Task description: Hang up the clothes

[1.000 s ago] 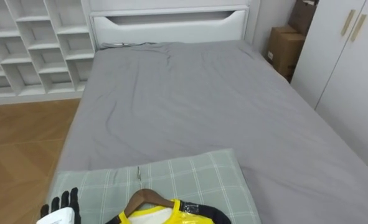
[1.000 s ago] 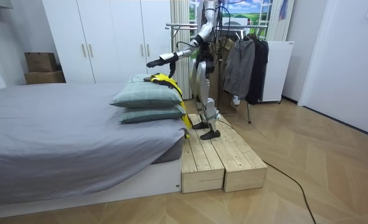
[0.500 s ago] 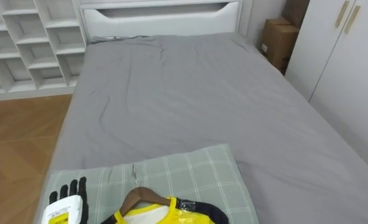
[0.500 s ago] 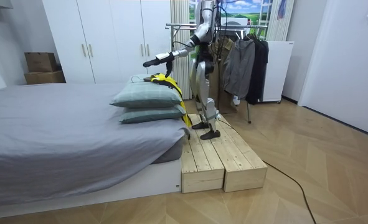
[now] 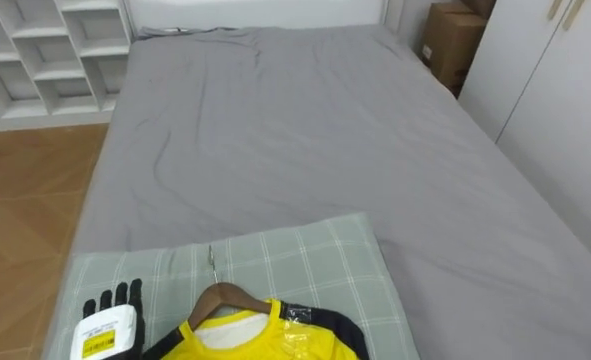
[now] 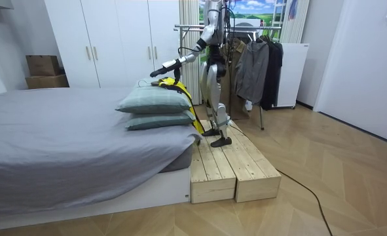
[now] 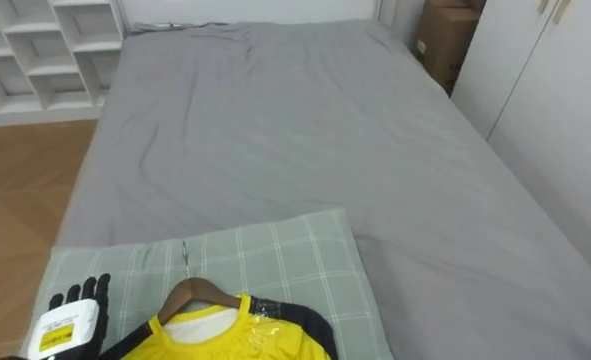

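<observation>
A yellow shirt with dark sleeves (image 5: 265,340) lies on a wooden hanger (image 5: 220,297) atop a green checked pillow (image 5: 305,260) at the near end of the bed. The hanger's metal hook (image 5: 212,262) points toward the bed's head. My left hand (image 5: 110,320) hovers over the pillow just left of the hanger, fingers straight and apart, holding nothing. In the room view I stand on a wooden platform (image 6: 232,170) at the bed's foot, left arm stretched out, the left hand (image 6: 157,72) above the shirt (image 6: 173,84).
The grey bed (image 5: 295,130) stretches ahead, with white shelves (image 5: 35,60) at the left and a cardboard box (image 5: 450,45) and white wardrobe at the right. Behind me a clothes rack (image 6: 258,59) holds dark garments. Two pillows (image 6: 154,105) are stacked.
The eye view has tipped down and shows more of the pillow and shirt. My left arm has dropped lower over the pillow, and the hand has come closer to the hanger.
</observation>
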### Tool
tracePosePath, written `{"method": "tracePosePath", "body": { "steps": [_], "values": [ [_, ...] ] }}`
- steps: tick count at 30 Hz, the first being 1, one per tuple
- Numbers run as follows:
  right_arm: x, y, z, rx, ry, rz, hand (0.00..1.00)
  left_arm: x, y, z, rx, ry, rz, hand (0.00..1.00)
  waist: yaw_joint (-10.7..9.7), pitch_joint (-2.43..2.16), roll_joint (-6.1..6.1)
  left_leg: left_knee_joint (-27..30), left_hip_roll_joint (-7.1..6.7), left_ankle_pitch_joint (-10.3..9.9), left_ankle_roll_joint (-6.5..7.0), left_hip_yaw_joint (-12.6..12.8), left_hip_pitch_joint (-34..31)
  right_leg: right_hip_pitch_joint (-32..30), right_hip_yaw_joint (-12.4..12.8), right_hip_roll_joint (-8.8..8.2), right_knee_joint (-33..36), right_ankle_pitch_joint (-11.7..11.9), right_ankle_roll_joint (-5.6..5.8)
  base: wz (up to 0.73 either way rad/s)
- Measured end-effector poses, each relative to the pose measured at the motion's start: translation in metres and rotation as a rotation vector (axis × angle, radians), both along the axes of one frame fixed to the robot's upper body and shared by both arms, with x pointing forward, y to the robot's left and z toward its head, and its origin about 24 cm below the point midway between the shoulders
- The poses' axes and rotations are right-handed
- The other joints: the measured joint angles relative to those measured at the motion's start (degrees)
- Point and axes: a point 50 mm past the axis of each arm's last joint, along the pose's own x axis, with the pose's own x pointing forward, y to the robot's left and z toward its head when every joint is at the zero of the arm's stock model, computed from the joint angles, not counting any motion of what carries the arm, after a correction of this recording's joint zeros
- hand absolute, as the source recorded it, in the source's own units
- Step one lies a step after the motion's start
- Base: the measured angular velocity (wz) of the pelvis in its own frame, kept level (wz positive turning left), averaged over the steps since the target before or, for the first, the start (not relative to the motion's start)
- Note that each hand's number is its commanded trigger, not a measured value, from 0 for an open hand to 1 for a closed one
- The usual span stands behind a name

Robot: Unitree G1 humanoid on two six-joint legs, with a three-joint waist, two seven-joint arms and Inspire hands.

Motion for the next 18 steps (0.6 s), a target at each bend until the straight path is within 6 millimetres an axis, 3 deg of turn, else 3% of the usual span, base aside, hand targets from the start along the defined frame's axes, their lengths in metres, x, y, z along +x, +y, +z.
{"method": "tracePosePath", "body": {
  "steps": [4,7,12,18],
  "values": [
    [0.002,0.001,0.000,0.007,-0.014,0.003,0.00,0.006,0.000,0.003,-0.003,-0.016,-0.002,0.00,0.3,0.15,-0.45,0.3,0.14,0.0,-0.06,0.0,-1.0,-0.9,0.1,0.10,0.1,0.1,-0.10,0.00],
    [0.002,0.003,-0.001,0.014,-0.018,0.013,0.00,0.009,0.002,0.006,-0.004,-0.026,0.007,0.00,0.3,0.62,-1.47,0.3,0.35,0.1,-0.14,0.1,-1.3,-1.2,0.1,0.27,0.3,0.1,-0.20,-0.01],
    [-0.001,0.005,-0.001,0.016,-0.003,0.027,0.00,0.010,0.005,0.007,0.008,-0.027,0.007,0.00,0.3,-0.05,-3.28,0.4,0.72,0.3,-0.52,0.2,-2.5,-2.3,0.1,0.64,0.0,0.4,-0.71,0.00],
    [0.001,0.007,-0.002,0.017,-0.005,0.036,0.00,0.012,0.003,0.008,0.015,-0.037,-0.005,0.00,0.2,0.01,-3.40,0.7,0.74,0.3,-0.53,0.3,-3.4,-3.1,0.0,0.62,0.1,0.6,-0.79,0.00]
  ]
}}
